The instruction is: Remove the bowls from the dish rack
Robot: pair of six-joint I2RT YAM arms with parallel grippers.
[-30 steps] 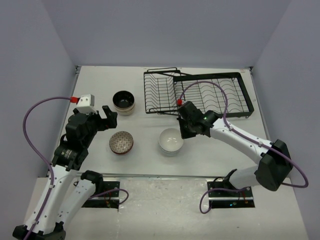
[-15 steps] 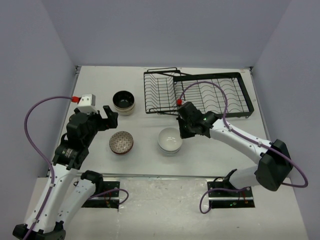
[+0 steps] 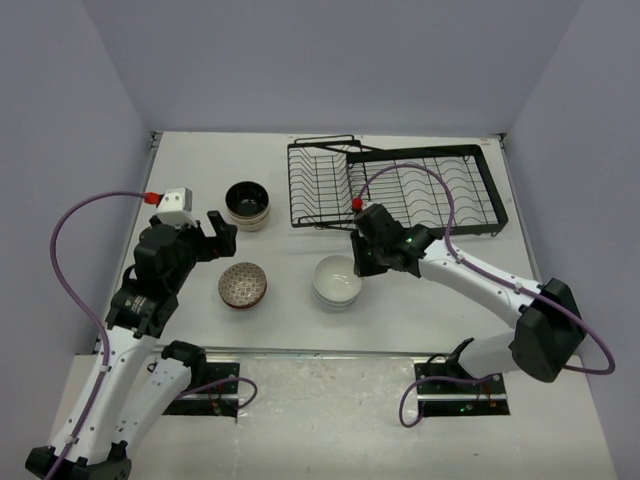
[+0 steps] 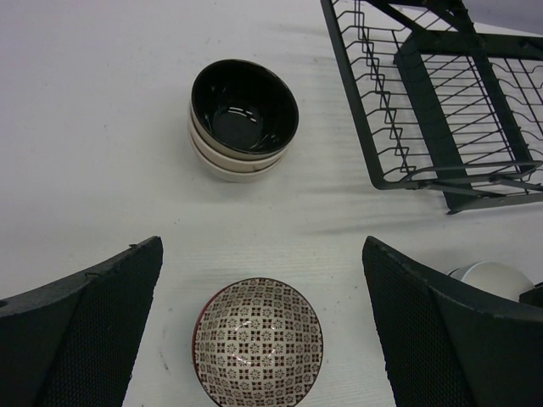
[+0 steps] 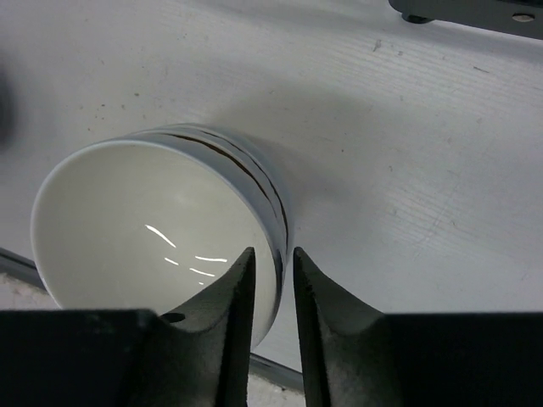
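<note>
Right pincer point(image 5: 271, 254) is narrowed to a slit, opening around the rim of the white bowl stack point(image 5: 153, 220): one finger goes down inside the topmost bowl, the other lies against the outer wall, with the rim between them. Thin dark lines on the stack's side mark nested rims (more than one bowl, count uncertain). The stack stands upright on the counter point(image 3: 280, 250), near the middle and toward the near edge, with the right arm reaching it from the right. Left pincer point(image 4: 261, 246) is spread wide with nothing between its fingers; it is up off the counter, on the left side. Seen from its wrist camera, the patterned bowl point(image 4: 259, 339) lies below the gap between the fingers, apart from both of them. This reddish-brown bowl sits mouth up, just left of the white bowl stack and not touching it. Farther back are the dark-lined bowls point(image 4: 243, 119), beige outside and glossy black inside, nested and upright, near the left end of the rack but clear of it. The dish rack point(image 3: 395, 190) is black wire and sits at the far right of the counter, its slotted basket on the left joined to the wider flat section on the right. Every bowl in view is on the counter, outside the rack.
</note>
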